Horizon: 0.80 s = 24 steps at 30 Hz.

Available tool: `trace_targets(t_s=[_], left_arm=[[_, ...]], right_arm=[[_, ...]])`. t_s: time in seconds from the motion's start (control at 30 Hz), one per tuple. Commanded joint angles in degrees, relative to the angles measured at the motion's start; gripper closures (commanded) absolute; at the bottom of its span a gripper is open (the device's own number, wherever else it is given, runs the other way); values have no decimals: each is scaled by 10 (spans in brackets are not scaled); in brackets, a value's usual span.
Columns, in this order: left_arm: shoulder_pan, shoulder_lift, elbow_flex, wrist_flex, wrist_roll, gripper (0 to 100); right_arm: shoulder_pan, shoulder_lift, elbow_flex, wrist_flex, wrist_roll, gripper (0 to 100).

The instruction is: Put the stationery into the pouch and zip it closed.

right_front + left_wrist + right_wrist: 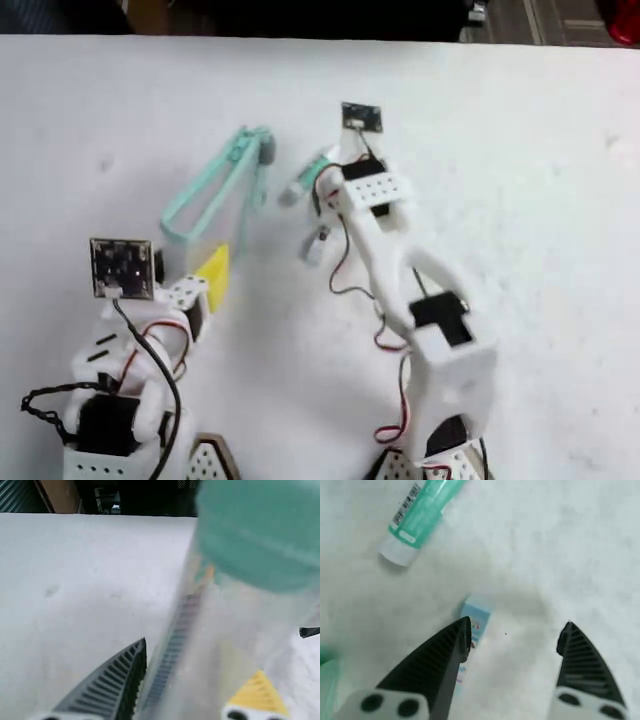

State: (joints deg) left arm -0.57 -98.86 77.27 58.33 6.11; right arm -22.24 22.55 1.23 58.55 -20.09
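Pouch [218, 200], clear soft film with a teal zip, lies upper left of centre in the high view. It is probably limp and slippery, so it is best taken at the stiffer zip band, and the left gripper [200, 657] is closed on its near end. Eraser [476, 616], small, light and firm, rests on the table [520, 200] beneath the right gripper [515, 630], whose fingers are spread wide, one just beside it. Teal tube [422, 515], likely to roll, lies near on the pouch side and could obstruct the carry.

Left claw [200, 660] grips the pouch [260, 535] between its fingers; right claw [516, 630] hangs spread wide, arm outstretched.
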Motion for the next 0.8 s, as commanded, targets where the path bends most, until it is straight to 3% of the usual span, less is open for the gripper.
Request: trace_targets(t_s=[0.0, 0.5, 0.77], left_arm=[[-6, 5, -4, -4, 7, 759], [-6, 5, -4, -4, 7, 759], [-6, 5, -4, -5, 7, 759]], right_arm=[[-13, 29, -48, -7, -26, 737], [-30, 56, -58, -2, -53, 741], [-62, 70, -62, 10, -49, 986]])
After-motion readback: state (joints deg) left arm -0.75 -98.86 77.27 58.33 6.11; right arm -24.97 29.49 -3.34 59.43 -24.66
